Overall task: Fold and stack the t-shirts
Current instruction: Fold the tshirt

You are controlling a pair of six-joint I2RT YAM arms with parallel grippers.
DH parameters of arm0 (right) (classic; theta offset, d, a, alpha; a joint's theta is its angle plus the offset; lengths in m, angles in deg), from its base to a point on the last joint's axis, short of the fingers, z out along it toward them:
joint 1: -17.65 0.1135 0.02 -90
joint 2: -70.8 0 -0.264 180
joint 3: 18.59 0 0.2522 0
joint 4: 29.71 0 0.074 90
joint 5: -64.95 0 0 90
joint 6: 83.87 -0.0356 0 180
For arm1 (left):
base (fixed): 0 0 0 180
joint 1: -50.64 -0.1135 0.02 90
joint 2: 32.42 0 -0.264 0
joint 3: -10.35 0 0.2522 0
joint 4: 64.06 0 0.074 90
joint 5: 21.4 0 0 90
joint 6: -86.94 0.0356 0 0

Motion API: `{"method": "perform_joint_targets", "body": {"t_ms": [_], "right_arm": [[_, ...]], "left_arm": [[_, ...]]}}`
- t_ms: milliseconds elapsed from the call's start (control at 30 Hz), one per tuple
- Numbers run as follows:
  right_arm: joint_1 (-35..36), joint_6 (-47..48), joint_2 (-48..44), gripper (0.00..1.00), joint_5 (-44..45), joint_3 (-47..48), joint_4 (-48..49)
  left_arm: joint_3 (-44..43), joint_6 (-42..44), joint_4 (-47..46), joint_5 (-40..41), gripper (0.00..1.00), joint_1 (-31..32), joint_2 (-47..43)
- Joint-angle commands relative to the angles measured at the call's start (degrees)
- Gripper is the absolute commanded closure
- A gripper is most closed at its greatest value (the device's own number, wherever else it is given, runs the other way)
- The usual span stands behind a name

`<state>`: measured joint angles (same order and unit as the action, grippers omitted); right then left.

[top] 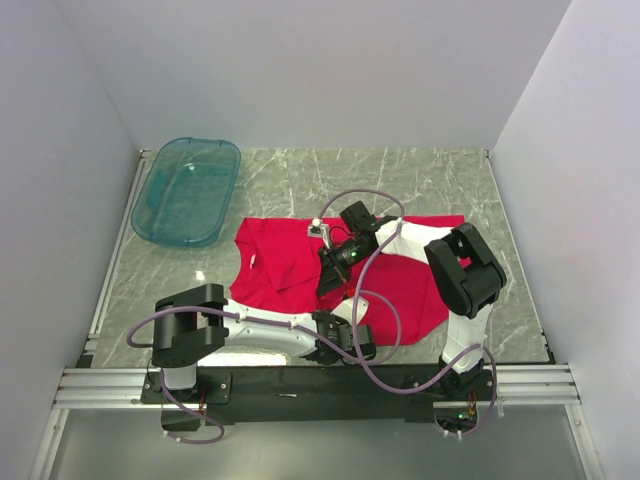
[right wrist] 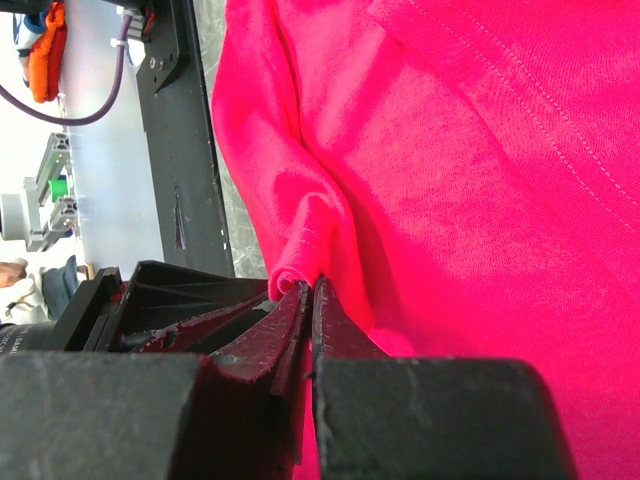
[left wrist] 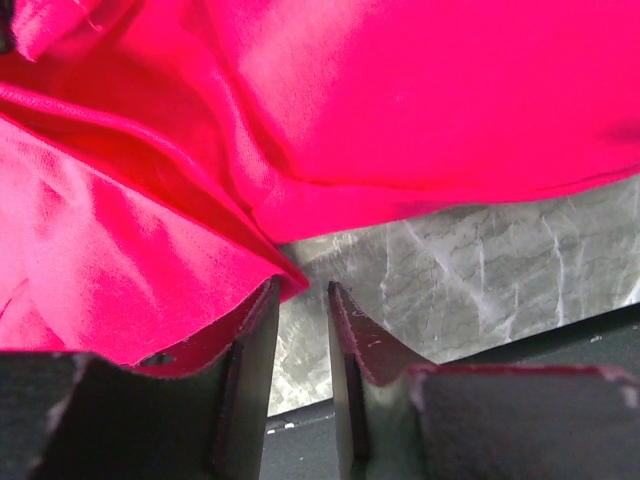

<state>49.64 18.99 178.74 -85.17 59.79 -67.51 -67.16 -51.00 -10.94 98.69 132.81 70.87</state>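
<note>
Red soft fabric lies nearest me: the near hem of the red t-shirt (top: pixel 280 265), spread out but rumpled on the grey marble-patterned table (top: pixel 420 170) just beyond the arms' bases. The left gripper (top: pixel 348 343) sits low at that hem. Its wrist view shows what the overhead cannot: the jaws stand a narrow gap apart with bare table between them, and a corner of the hem touches one fingertip (left wrist: pixel 262 300) without being caught. A little farther in, over the middle of the shirt, the right gripper (top: pixel 328 280) is tilted well over towards sideways. From above I cannot tell its grip, but its own camera shows the jaws pressed together on a small rolled fold of the cloth. I take this to be the start of the first fold, with one hold made and the other not yet taken. The next move calls for the left jaws to slip over that hem corner and close before either arm lifts, or the cloth will likely drag and bunch. Only the overhead view shows the far side, where a translucent teal tub (top: pixel 187 190) sits near the shirt's far-left corner without touching it.
</note>
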Motion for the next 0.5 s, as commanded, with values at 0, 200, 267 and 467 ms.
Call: {"method": "perform_joint_targets", "body": {"t_ms": [0, 200, 267, 467], "right_arm": [[-0.35, 0.15, 0.16, 0.96, -1.58, 2.09, 0.21], [-0.26, 0.15, 0.08, 0.96, -1.58, 2.09, 0.21], [-0.43, 0.15, 0.16, 0.96, -1.67, 2.09, 0.13], [-0.35, 0.15, 0.16, 0.95, -1.67, 2.09, 0.13]], "left_arm": [[2.75, -2.33, -0.07, 0.23, 0.68, 0.01, 2.62], [3.54, -4.08, 1.78, 1.99, 0.70, -0.87, 2.71], [3.54, -4.26, 2.22, 2.69, 0.70, -1.05, 2.45], [2.57, -4.26, 3.10, 3.49, 0.69, -1.05, 1.83]]}}
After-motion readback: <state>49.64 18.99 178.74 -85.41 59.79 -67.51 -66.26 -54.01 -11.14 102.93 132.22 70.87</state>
